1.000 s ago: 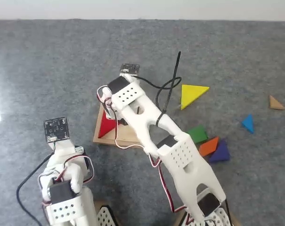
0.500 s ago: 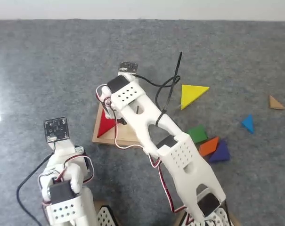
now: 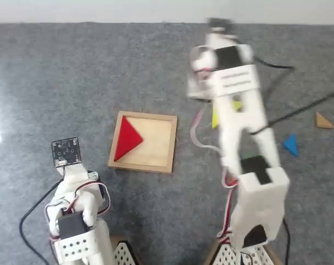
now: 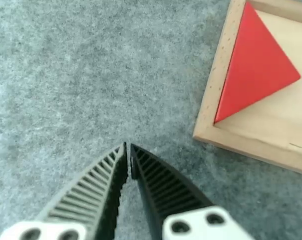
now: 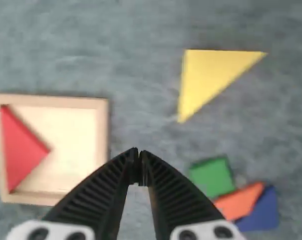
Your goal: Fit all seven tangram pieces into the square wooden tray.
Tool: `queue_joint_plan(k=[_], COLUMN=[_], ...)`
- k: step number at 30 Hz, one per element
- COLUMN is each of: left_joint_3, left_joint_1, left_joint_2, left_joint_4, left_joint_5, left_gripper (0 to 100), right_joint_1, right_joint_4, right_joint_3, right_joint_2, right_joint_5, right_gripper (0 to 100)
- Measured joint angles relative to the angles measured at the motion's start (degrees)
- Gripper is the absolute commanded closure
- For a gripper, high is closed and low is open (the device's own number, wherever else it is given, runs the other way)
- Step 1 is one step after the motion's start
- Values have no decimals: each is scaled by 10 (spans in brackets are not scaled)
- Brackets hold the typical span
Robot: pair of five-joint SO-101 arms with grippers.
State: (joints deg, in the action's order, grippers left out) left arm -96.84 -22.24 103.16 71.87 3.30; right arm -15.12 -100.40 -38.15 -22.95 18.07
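The right claw (image 5: 139, 155), clenched on nothing, hangs over the grey carpet (image 5: 91, 40) between the wooden tray (image 5: 51, 101), whose red triangle (image 5: 21, 147) lies against one edge, and the loose yellow triangle (image 5: 213, 75), green square (image 5: 211, 176), orange piece (image 5: 239, 200) and blue piece (image 5: 263, 212), while the left claw (image 4: 129, 150), also clenched empty, sits near a tray corner.
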Motion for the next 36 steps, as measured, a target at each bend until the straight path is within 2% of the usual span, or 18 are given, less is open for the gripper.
queue_joint_plan(k=[3, 8, 16, 21, 32, 36], left_joint_3=[0, 0, 0, 0, 0, 0], left_joint_1=[0, 0, 0, 0, 0, 0], left_joint_2=[0, 0, 0, 0, 0, 0], left_joint_4=[0, 0, 0, 0, 0, 0], left_joint_5=[0, 0, 0, 0, 0, 0], left_gripper=[986, 986, 986, 986, 986, 986], right_joint_1=[36, 41, 42, 39, 39, 45], right_joint_4=[8, 81, 196, 202, 156, 115], right_joint_3=[23, 25, 19, -35, -237, -303], right_joint_2=[-11, -105, -202, -264, -417, -452], right_joint_5=[0, 31, 164, 220, 245, 245], right_gripper=[972, 801, 770, 622, 694, 830])
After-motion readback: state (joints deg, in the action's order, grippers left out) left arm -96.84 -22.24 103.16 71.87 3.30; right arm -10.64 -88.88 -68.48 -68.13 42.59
